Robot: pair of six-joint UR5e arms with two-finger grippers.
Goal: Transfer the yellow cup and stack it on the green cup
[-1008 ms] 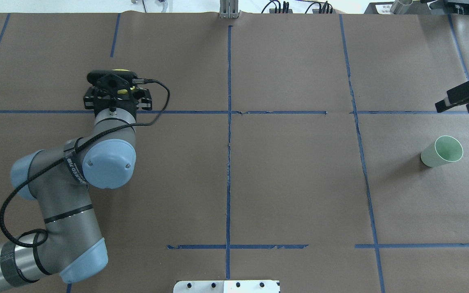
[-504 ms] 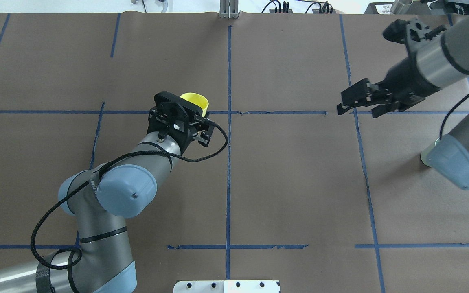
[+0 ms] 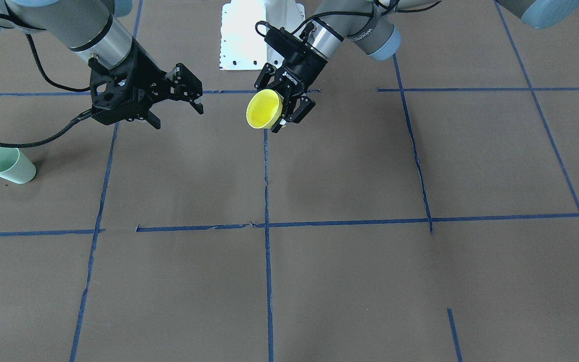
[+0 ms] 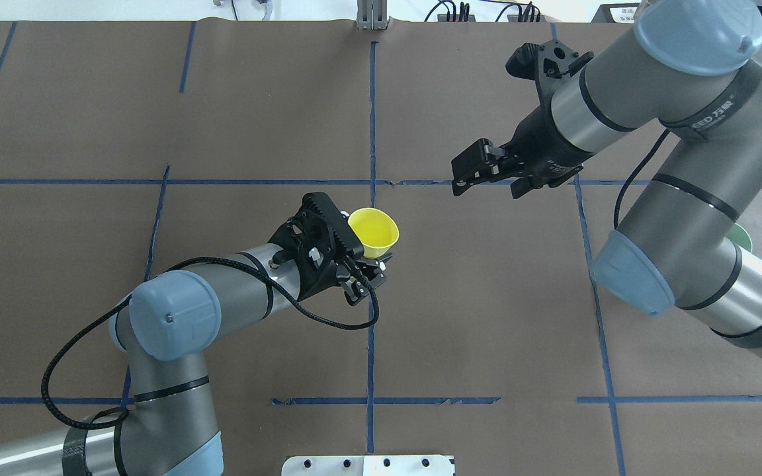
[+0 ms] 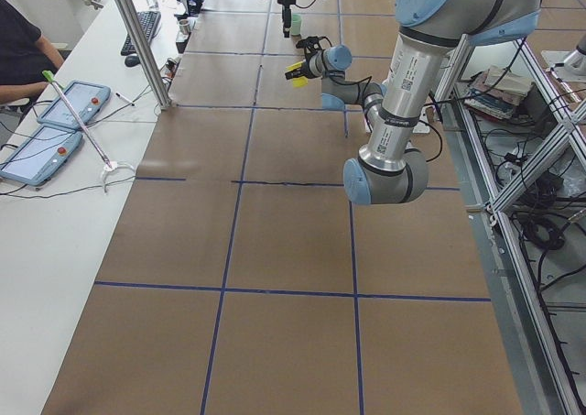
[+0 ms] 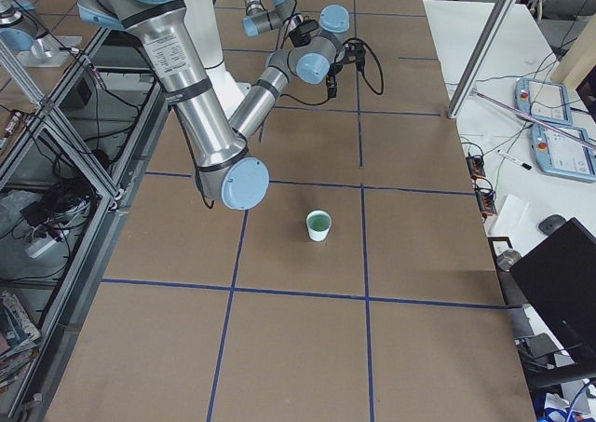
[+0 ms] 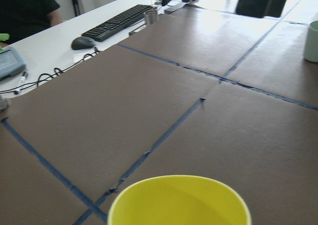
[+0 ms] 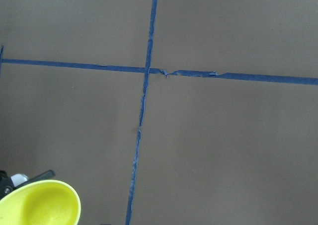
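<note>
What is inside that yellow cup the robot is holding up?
Nothing shows inside the yellow cup. The front-facing view looks straight into its mouth and finds only bare yellow wall. The left gripper covers much of the cup's outside, so that part cannot be checked.

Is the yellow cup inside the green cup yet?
No, the left pincer holds the yellow cup, tilted, while the green cup stands empty and alone far off to one side.
</note>
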